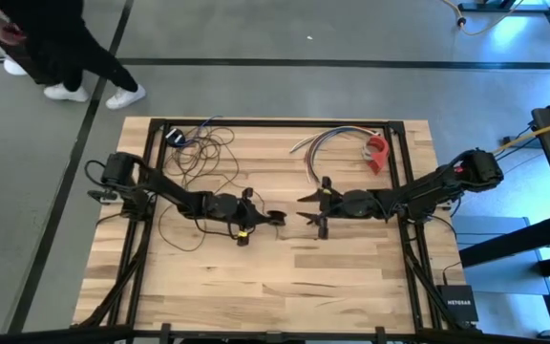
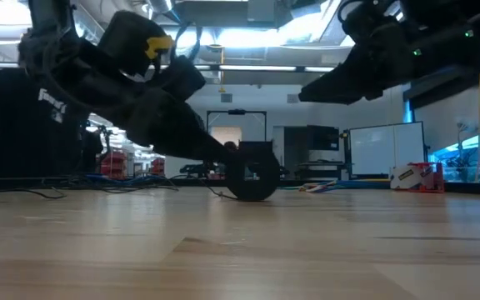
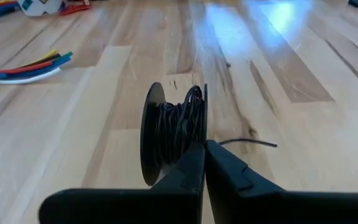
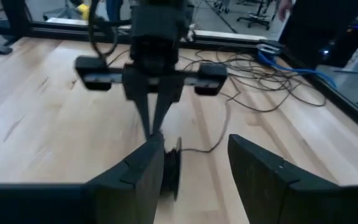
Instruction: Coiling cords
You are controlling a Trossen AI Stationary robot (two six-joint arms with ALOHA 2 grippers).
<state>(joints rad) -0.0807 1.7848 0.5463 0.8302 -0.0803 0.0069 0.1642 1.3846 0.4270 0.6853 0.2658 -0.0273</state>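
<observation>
Cord wound on a spool at mid-tabletop

Thin dark cord (image 3: 178, 127) wraps a black spool (image 3: 151, 134), its tail looping far-left; left gripper (image 3: 204, 152) jaws clenched on it, right gripper (image 4: 194, 165) jaws released.

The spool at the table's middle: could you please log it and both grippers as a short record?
spool: black, on edge on the table, dark cord wound on it
cord: loose loops at the table's far left
left gripper: shut, tips at the spool's rim
right gripper: open, beside the spool
</observation>
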